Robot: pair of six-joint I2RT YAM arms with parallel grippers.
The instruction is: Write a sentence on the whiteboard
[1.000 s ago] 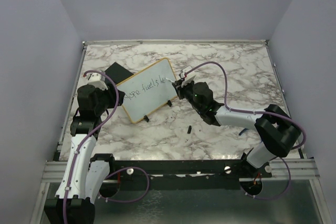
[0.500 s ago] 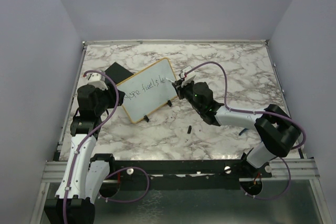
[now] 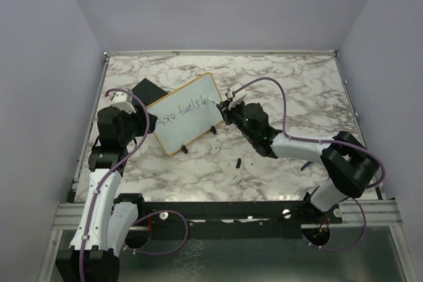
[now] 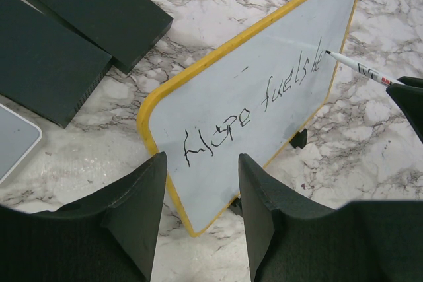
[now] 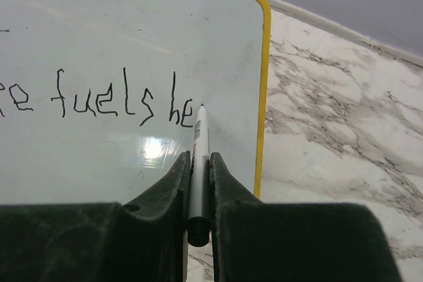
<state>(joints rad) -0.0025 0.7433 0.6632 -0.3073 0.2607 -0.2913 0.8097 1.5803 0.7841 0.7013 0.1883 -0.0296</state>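
The whiteboard (image 3: 184,113) stands propped on its little black feet on the marble table (image 3: 297,90), left of centre, set askew so that its right end points toward the far edge. Across its white face runs the sentence (image 5: 125,104) in thin dark strokes; what can be read so far is "Hope fuels he". In the right wrist view only the tail of the first word shows at the left edge.

The right tool (image 5: 199,160) is clamped on a white marker (image 5: 200,130), fingers pressed against either side of the barrel. The tip is at the board just to the right of the final "e", near the yellow frame on that side. In the left wrist view the same marker (image 4: 360,69) comes in from the right, its dark tip at the end of the writing.

The left tool (image 4: 201,163) has its fingers apart, and the board's near lower corner lies in the gap between them; whether either finger touches the frame cannot be told. Two flat black blocks (image 4: 92,11) lie side by side beyond the board's left end (partly hidden behind it from above). A small dark object (image 3: 238,162) – too small to identify – lies on the table nearer the arms, apart from the board.
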